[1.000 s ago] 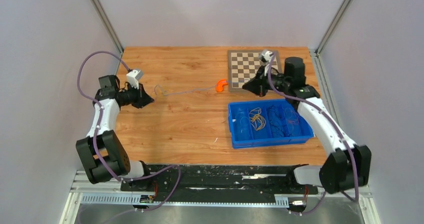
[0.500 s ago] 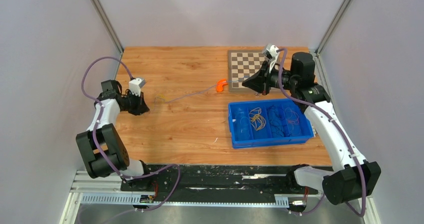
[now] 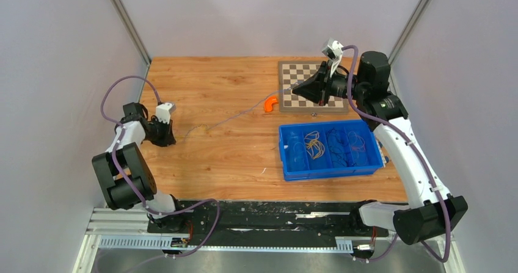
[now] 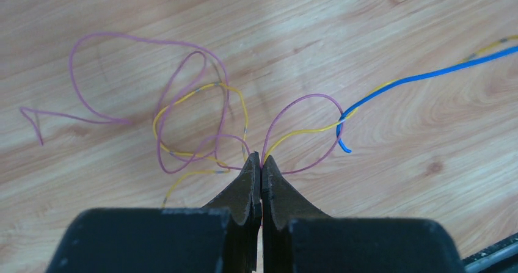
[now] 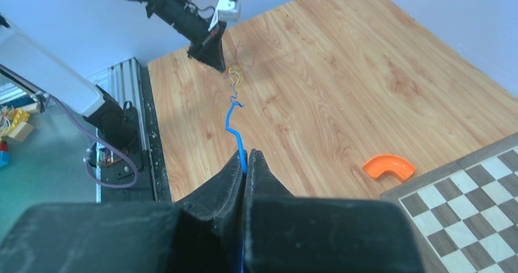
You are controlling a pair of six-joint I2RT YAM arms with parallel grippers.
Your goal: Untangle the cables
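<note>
Purple and yellow cables (image 4: 214, 87) lie in tangled loops on the worktop (image 3: 232, 157), pinched at the left gripper (image 4: 261, 163) tips (jaws pressed together on them). A blue cable (image 4: 427, 74) leaves the tangle, stretched across to the right gripper (image 5: 245, 160), which pinches it near the chessboard (image 3: 293, 83). More cables sit in the blue bin (image 3: 286, 163).
</note>
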